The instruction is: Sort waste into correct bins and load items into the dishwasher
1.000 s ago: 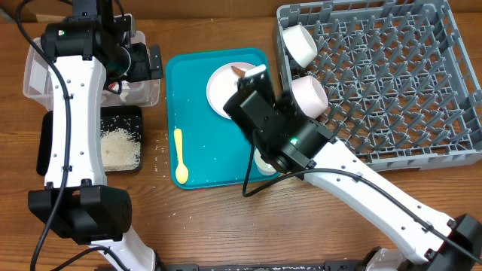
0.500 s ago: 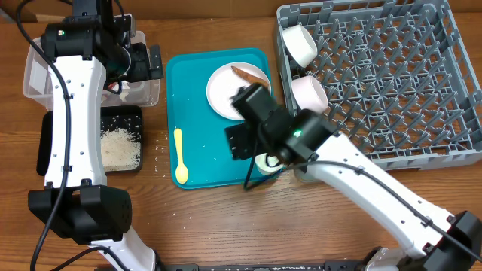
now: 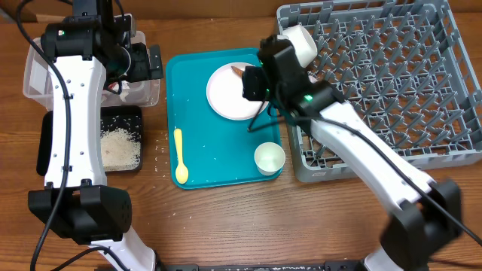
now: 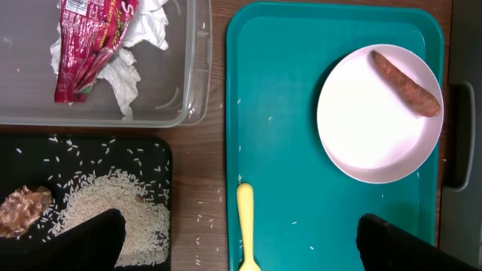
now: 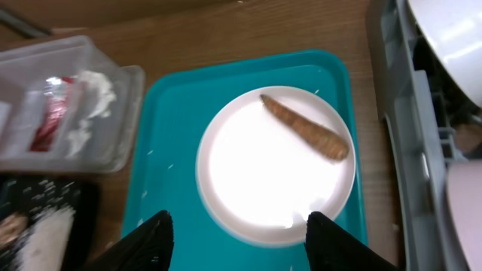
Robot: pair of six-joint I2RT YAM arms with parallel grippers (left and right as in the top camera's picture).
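The white plate [image 3: 228, 96] lies on the teal tray [image 3: 211, 162] with the brown sausage [image 5: 305, 128] on its far edge. My right gripper [image 5: 242, 229] hangs open and empty above the plate's near edge; overhead it shows at the plate's right side [image 3: 253, 84]. My left gripper [image 4: 241, 237] is open and empty, high near the tray's left edge, beyond the yellow spoon [image 4: 246, 226]. The clear tub [image 4: 192, 83] holds crumpled paper with a red wrapper [image 4: 90, 38]. The black tray [image 4: 151, 150] holds rice [image 4: 113, 207] and a brown lump [image 4: 22, 211].
A small white cup [image 3: 269, 158] stands at the teal tray's front right corner. The grey dish rack [image 3: 392, 83] is at the right, with a white bowl [image 3: 300, 44] in its back left corner. Loose rice grains lie on the table between the black tray and the teal tray.
My right arm has swung from the tray's front right, where it covered the cup, back to above the plate. The cup now shows. The left arm has not moved.
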